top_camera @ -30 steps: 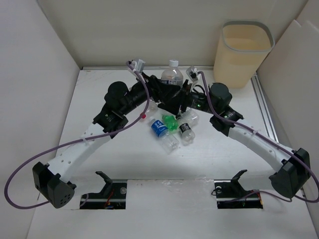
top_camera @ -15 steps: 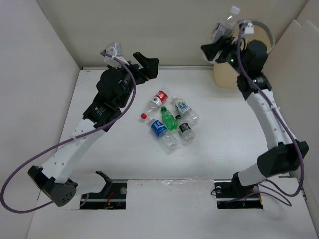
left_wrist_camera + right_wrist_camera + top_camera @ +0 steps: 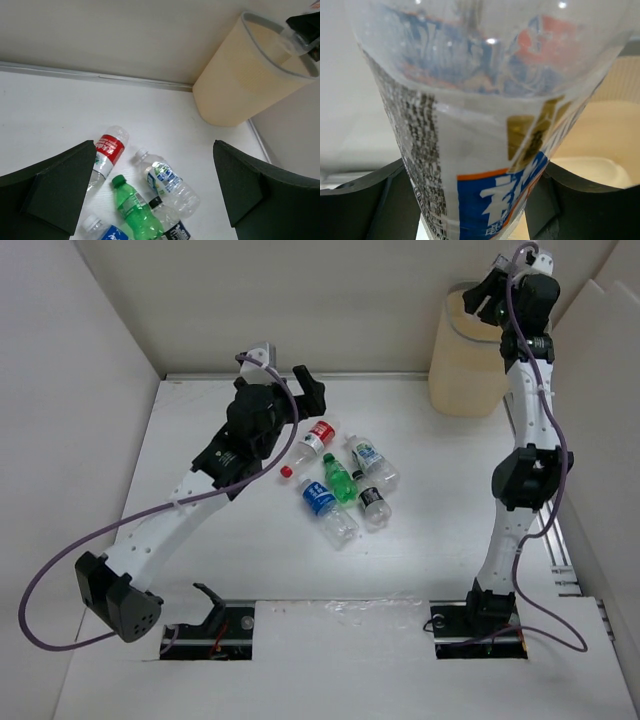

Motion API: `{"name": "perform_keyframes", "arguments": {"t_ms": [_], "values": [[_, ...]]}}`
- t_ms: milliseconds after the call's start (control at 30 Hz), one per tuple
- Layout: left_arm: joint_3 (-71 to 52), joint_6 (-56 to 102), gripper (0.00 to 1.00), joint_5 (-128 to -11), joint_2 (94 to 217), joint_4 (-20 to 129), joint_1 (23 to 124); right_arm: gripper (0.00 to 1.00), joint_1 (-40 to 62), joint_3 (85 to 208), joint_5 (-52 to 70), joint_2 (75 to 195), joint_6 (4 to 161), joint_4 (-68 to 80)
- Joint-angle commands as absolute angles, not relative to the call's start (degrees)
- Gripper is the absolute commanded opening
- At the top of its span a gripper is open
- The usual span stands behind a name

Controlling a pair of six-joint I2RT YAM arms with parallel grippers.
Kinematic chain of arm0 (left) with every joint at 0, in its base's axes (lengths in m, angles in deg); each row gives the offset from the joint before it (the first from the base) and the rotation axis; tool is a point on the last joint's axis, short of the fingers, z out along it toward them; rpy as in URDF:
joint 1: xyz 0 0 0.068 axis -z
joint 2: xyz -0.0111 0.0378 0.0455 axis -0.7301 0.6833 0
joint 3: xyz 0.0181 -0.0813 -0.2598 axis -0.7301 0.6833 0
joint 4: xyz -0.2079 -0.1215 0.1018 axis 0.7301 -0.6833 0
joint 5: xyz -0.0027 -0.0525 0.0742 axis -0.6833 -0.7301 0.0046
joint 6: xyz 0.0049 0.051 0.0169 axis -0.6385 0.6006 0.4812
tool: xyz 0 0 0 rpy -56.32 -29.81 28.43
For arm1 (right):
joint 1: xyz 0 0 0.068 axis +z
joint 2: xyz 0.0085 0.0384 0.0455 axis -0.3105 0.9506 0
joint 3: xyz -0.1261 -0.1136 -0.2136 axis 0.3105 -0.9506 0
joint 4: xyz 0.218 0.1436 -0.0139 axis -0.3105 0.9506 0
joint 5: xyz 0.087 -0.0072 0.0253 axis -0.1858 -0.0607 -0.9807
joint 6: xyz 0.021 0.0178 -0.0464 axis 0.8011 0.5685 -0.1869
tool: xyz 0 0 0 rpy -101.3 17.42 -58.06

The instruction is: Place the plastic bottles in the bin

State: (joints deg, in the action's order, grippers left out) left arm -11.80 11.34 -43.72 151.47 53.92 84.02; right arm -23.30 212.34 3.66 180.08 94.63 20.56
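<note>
Five plastic bottles lie in a cluster mid-table: red-labelled (image 3: 318, 435), green (image 3: 340, 478), blue-labelled (image 3: 320, 498), white-and-blue-labelled (image 3: 368, 455) and black-labelled (image 3: 373, 500). My left gripper (image 3: 310, 388) hovers open just behind them; its wrist view shows the red-labelled bottle (image 3: 107, 150) and the green bottle (image 3: 132, 207) between its spread fingers (image 3: 60, 195). The beige bin (image 3: 480, 355) stands at the far right. My right gripper (image 3: 488, 302) is raised over its rim, opening around a clear bottle (image 3: 485, 150) with a white, blue and orange label. The bin's inside (image 3: 590, 150) shows below that bottle.
The red-labelled bottle has a red cap (image 3: 286, 472). White walls close the table on the left, back and right. A metal rail (image 3: 535, 470) runs along the right edge. The right arm (image 3: 525, 470) stands tall beside the bin.
The right arm took the upright bottle from the left gripper in mid-air and swung it up over the bin. The left gripper opened, pulled away, and now sits just behind the cluster.
</note>
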Motion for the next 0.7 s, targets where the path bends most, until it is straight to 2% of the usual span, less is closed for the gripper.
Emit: {"name": "perform_keyframes", "arguments": {"t_ms": [0, 33, 267, 433, 533, 667], "values": [[-13.87, 15.93, 1.00, -40.59, 153.92, 56.73, 83.64, 0.69, -24.07, 215.32, 9.56, 178.54, 94.30, 19.62], [-14.40, 16.64, 1.00, -40.58, 154.71, 56.21, 83.11, 1.00, -24.59, 215.32, 10.62, 178.54, 94.30, 19.62], [-18.00, 17.52, 1.00, -47.00, 161.92, 56.29, 74.93, 1.00, -23.36, 216.10, 20.20, 175.38, 91.14, 18.92], [-22.58, 29.53, 1.00, -49.01, 172.53, 55.24, 74.32, 1.00, -23.36, 221.56, 24.34, 176.79, 90.43, 22.43], [-25.91, 33.25, 1.00, -54.11, 176.77, 52.44, 74.32, 1.00, -22.67, 215.43, 24.87, 170.74, 90.43, 23.05], [-27.24, 35.99, 1.00, -57.46, 182.65, 50.32, 74.32, 1.00, -19.33, 199.91, 20.05, 160.98, 90.43, 25.41]]}}
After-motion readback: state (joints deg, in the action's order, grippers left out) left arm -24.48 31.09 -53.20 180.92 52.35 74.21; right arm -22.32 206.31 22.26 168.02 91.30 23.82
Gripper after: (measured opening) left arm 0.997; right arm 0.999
